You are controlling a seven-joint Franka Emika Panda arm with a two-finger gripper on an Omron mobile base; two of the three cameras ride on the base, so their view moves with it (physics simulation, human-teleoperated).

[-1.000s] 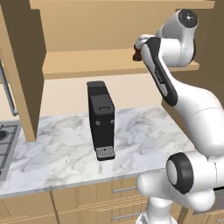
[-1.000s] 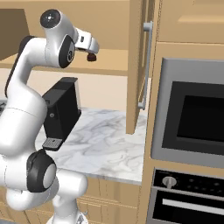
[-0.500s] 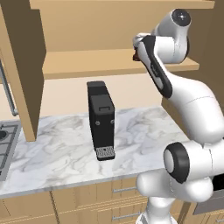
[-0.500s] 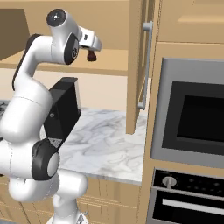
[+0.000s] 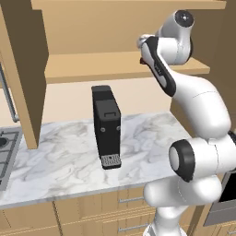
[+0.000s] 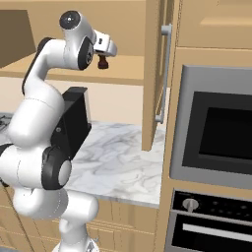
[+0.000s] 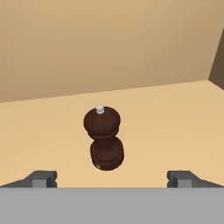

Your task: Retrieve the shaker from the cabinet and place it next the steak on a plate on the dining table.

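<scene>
The shaker (image 7: 104, 138), small, dark reddish-brown wood with a round knob top, stands upright on the tan shelf of the cabinet (image 7: 166, 113). In the hand view it is centred a little ahead of my gripper (image 7: 113, 179). The two fingertips (image 7: 43, 178) are spread wide to either side and do not touch it. From the right base view the gripper (image 6: 105, 53) is up at shelf height, right by the shaker (image 6: 103, 62). The gripper is open and holds nothing. The steak, the plate and the dining table are out of view.
A black coffee machine (image 5: 107, 126) stands on the marble counter (image 5: 69, 156) below the shelf (image 5: 92, 67). The cabinet door (image 6: 155, 74) hangs open beside a built-in oven (image 6: 216, 133). A stove edge (image 5: 7, 152) lies at the far left.
The arm has stretched a little further into the cabinet, bringing the hand closer to the shaker. The jaws stay wide open and the shaker has not moved.
</scene>
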